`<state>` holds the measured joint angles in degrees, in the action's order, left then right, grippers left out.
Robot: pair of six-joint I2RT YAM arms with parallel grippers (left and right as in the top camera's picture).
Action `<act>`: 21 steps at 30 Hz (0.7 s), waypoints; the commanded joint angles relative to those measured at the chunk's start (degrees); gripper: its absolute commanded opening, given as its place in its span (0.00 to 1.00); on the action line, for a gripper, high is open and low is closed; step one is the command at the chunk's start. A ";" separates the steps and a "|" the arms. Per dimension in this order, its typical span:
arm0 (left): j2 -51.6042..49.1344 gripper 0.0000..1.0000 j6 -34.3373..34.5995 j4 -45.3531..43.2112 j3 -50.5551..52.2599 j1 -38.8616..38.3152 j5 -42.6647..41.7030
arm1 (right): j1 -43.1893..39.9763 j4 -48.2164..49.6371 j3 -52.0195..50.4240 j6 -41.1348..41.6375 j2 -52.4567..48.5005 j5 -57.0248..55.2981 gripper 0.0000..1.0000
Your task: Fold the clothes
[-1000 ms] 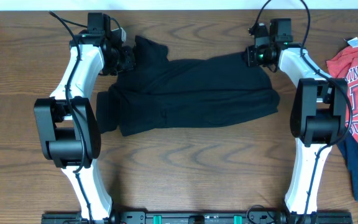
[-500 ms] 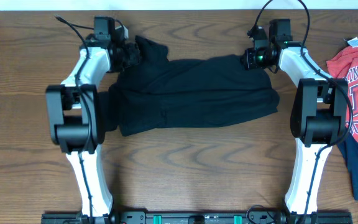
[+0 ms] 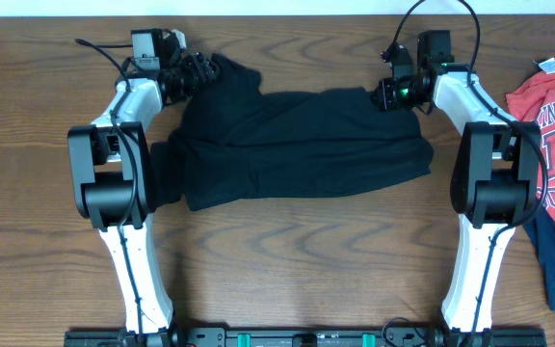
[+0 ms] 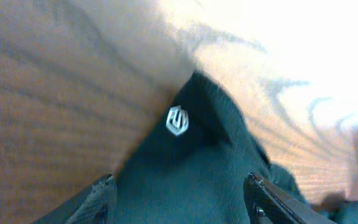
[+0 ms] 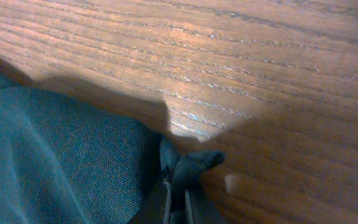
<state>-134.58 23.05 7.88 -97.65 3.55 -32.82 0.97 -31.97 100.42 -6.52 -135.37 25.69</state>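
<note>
Black fabric is sprawling across the middle of the wooden table [image 3: 277, 260]. The black T-shirt [image 3: 297, 145] is lying folded into a wide band that runs from one arm across to the other, with a lump of cloth poking up at its far left corner. The left gripper [image 3: 193, 72] is sitting right at that corner. In the left wrist view its fingers [image 4: 98, 199] are standing wide apart, released, with the cloth and a small white emblem [image 4: 178, 120] lying loose between and ahead of them. Over on the other side, the right gripper [image 3: 385, 94] is hanging at the shirt's far right corner. The right wrist view is showing it clenched tight, pinching a little tuft of the dark fabric between its tips. Off at the table's right edge, a red T-shirt [image 3: 552, 106] is lying well apart from the action, with a navy garment [image 3: 550, 255] showing below its lower edge.
</note>
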 commanded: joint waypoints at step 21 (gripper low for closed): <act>-6.12 0.73 7.28 -5.29 -0.52 -2.21 -3.23 | 0.17 -4.11 -2.93 -0.85 -4.15 -4.22 0.06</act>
<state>-137.05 29.82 2.04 -98.00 2.44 -35.62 0.97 -33.43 100.44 -6.70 -135.26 26.20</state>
